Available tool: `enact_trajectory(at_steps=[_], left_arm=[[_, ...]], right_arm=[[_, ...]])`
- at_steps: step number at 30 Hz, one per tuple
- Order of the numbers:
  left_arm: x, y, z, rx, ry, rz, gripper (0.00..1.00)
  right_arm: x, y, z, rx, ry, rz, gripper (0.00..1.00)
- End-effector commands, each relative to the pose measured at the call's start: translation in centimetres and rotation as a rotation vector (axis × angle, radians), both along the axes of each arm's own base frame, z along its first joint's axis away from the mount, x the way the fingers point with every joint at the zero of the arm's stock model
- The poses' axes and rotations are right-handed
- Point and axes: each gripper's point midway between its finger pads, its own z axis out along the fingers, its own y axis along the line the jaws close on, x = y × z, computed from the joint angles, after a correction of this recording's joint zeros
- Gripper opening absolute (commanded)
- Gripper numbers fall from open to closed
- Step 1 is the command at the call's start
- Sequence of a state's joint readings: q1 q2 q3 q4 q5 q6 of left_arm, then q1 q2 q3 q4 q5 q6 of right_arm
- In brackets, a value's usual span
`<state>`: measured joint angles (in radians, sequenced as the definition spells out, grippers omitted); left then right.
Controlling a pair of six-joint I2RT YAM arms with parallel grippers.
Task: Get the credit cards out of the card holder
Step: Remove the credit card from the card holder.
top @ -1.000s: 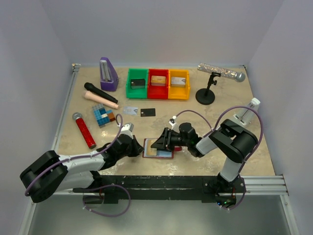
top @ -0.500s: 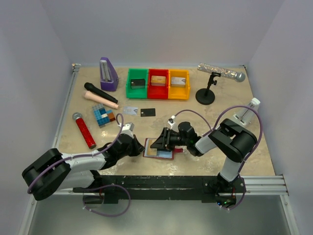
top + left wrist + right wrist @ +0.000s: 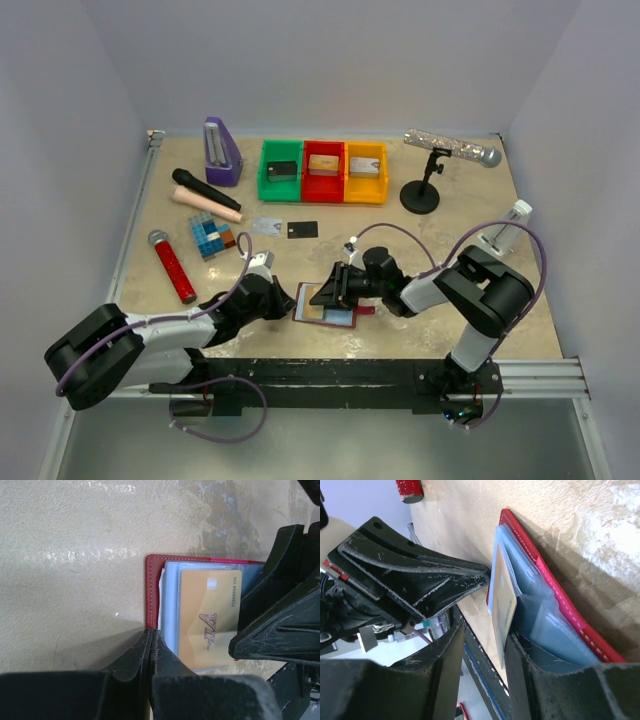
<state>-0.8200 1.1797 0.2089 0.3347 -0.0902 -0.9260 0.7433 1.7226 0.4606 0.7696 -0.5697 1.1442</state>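
The dark red card holder lies open at the table's near edge, its pale blue sleeves showing. A gold-tan credit card sticks out of a sleeve. My left gripper is shut, its tips touching the holder's red left edge. My right gripper is open around the gold card, which leans on one finger with a gap to the other. In the top view the left gripper is at the holder's left edge and the right gripper is over the holder. A silvery card and a black card lie flat further back.
Green, red and yellow trays stand at the back. A purple metronome, a black microphone, a red microphone and a tiled block are on the left. A microphone stand is at the back right.
My right gripper's jaws have narrowed a little around the gold card, and the right arm has shifted slightly. The left gripper stays shut at the holder's edge.
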Motion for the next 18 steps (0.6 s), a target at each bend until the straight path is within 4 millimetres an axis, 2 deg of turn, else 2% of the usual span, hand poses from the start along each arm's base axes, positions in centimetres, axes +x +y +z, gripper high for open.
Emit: enact_trajectory(at_steps=[1, 12, 15, 18], left_arm=[[-1.1, 1.5, -1.9, 0.060, 0.056, 0.018, 0.00], [-1.1, 2.1, -2.0, 0.082, 0.054, 0.041, 0.00], [-0.9, 2.3, -1.7, 0.081, 0.042, 0.049, 0.00], [-0.5, 2.1, -0.2, 0.048, -0.001, 0.050, 0.00]], right_arm=[[0.4, 0.2, 2.0, 0.005, -0.081, 0.017, 0.40], [0.1, -0.5, 2.0, -0.029, -0.088, 0.012, 0.38], [0.0, -0.7, 1.9, -0.044, -0.086, 0.017, 0.36], [0.1, -0.7, 2.0, -0.051, -0.089, 0.016, 0.35]])
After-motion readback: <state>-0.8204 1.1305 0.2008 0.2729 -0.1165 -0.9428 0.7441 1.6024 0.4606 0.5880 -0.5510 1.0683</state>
